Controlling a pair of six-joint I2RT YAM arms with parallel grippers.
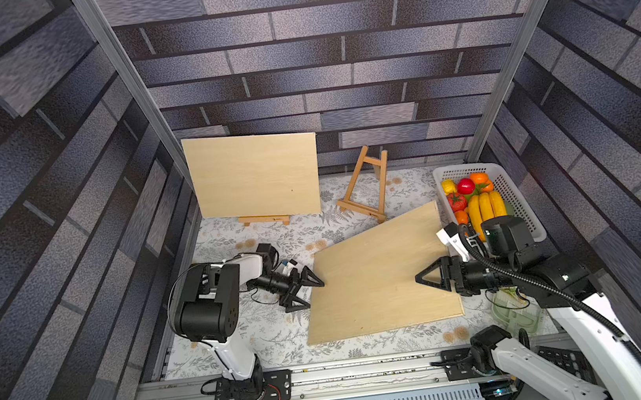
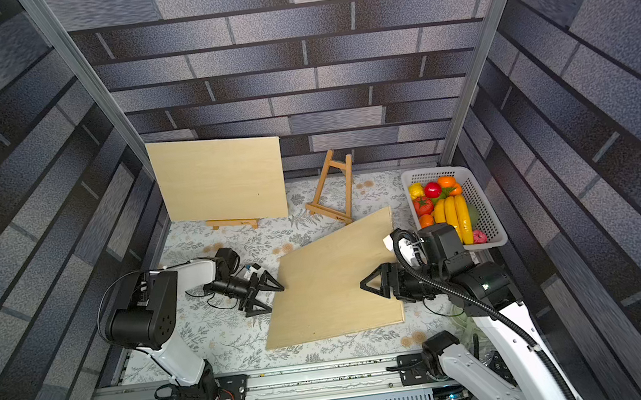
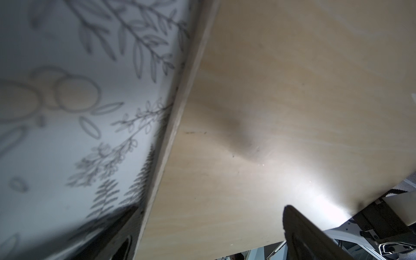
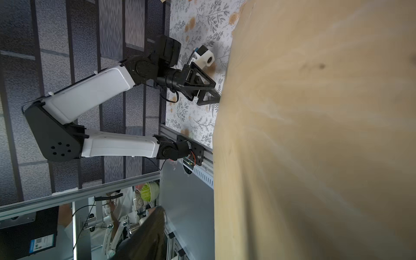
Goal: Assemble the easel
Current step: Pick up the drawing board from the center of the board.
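A small empty wooden easel stands at the back centre. At the back left, a second easel carries an upright plywood board. Another plywood board is skewed and tilted over the tablecloth, its right side raised. My left gripper is open at that board's left edge, one finger over the wood and one over the cloth. My right gripper reaches over the board's right side. In the right wrist view one finger stands apart from the board; the other finger is hidden.
A white basket of toy fruit stands at the right, close to the tilted board's far corner. A clear green container sits under my right arm. The metal rail runs along the table's front edge. Brick-patterned walls close in three sides.
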